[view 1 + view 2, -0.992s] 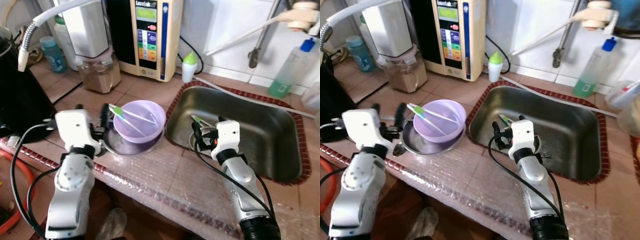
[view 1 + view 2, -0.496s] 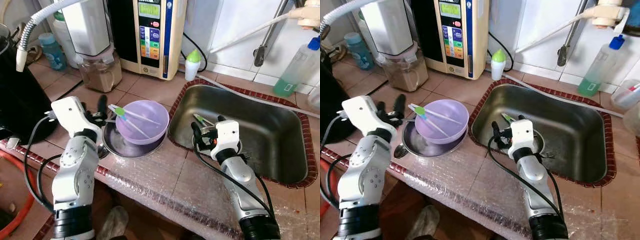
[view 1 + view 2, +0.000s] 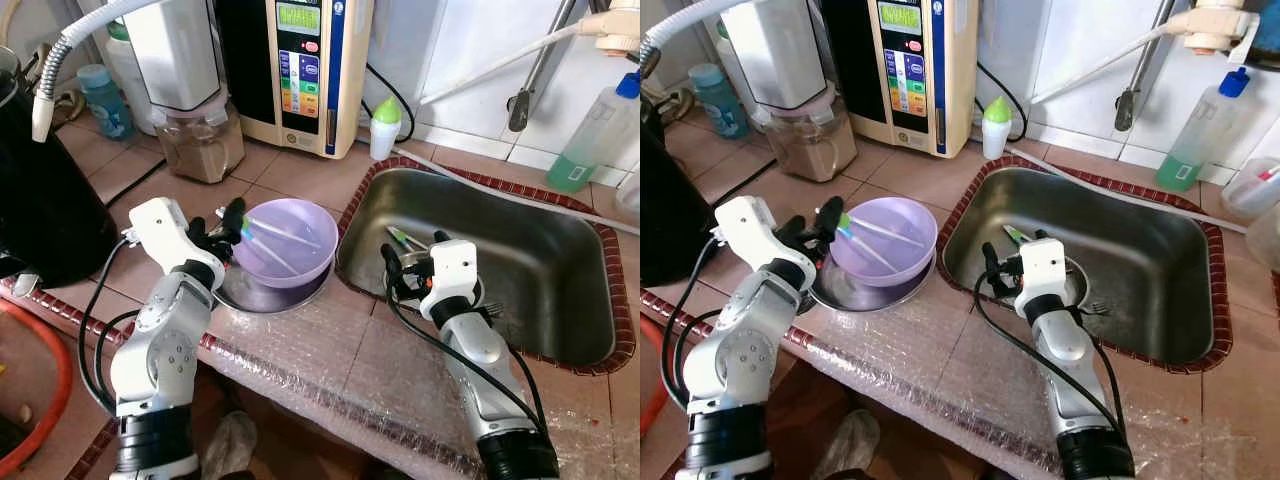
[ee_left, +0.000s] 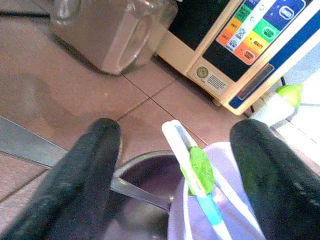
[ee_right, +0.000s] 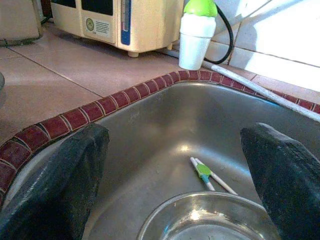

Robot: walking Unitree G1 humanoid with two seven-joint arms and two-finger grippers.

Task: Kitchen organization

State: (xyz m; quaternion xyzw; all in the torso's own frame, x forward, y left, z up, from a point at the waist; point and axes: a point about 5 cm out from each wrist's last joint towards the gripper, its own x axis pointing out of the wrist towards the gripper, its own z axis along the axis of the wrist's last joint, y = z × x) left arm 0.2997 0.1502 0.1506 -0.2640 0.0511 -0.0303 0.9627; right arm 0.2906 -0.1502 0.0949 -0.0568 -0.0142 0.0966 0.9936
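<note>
A bowl (image 3: 288,238) sits in a pan (image 3: 262,290) on the table (image 3: 330,345), left of the sink (image 3: 520,250). Training chopsticks (image 3: 262,234) lie across the bowl; another pair (image 3: 400,238) lies in the sink. A dispenser (image 3: 310,60) and small bottle (image 3: 385,128) stand behind.

Both arms are built of rounded silver-grey segments joined at darker seams, and each ends nearest the purple bowl (image 3: 284,240) in a boxy white wrist housing. From each housing spring two long, matte black fingers (image 4: 84,179) with blunt rounded tips, and the right housing bears a small orange-red mark. Thin black cables loop loosely alongside both arms, and black ribbed collars close their far ends.
</note>
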